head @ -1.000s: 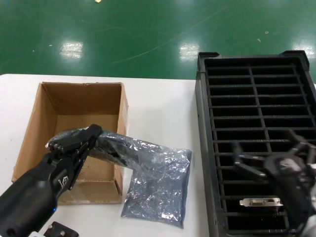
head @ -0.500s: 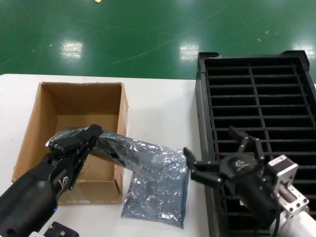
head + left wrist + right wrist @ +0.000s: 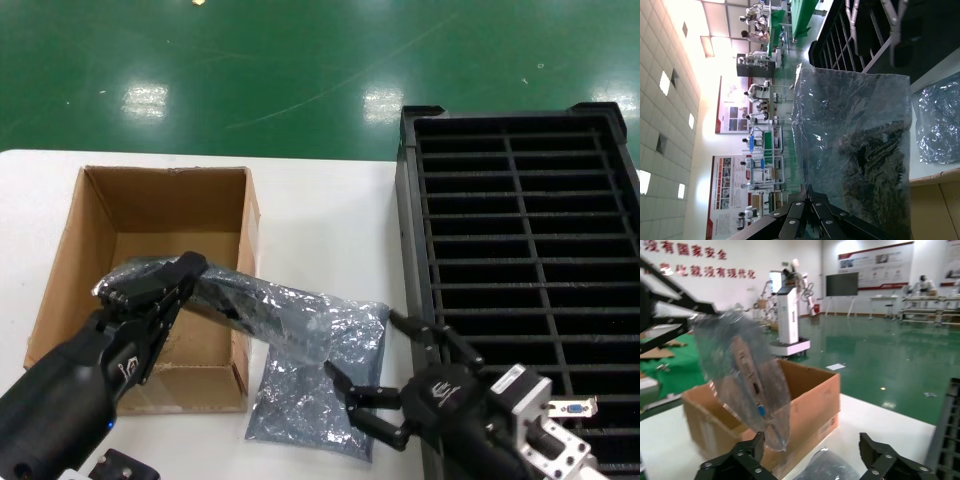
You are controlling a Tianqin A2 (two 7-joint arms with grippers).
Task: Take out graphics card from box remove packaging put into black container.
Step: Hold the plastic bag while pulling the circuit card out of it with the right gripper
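Observation:
My left gripper point(image 3: 185, 272) is shut on one end of the packaging point(image 3: 270, 312), a crinkled silver bag with the dark graphics card point(image 3: 751, 385) inside, and holds it slanted over the near right corner of the box point(image 3: 100, 215). In the left wrist view the closed jaws point(image 3: 810, 192) pinch the bag's edge. My right gripper point(image 3: 362, 344) is open beside the bag's free end, at the left wall of the black container point(image 3: 520, 200); in its own view the fingers point(image 3: 740, 460) spread wide below the hanging bag.
A second, flat silver bag point(image 3: 318, 395) lies on the white table between the box and the crate. A silver bracket point(image 3: 575, 407) stands in a near slot of the crate. The green floor lies beyond the table's far edge.
The right gripper has swung left from over the crate's near slots to the bag's free end, staying open. The left gripper and bagged card have held still.

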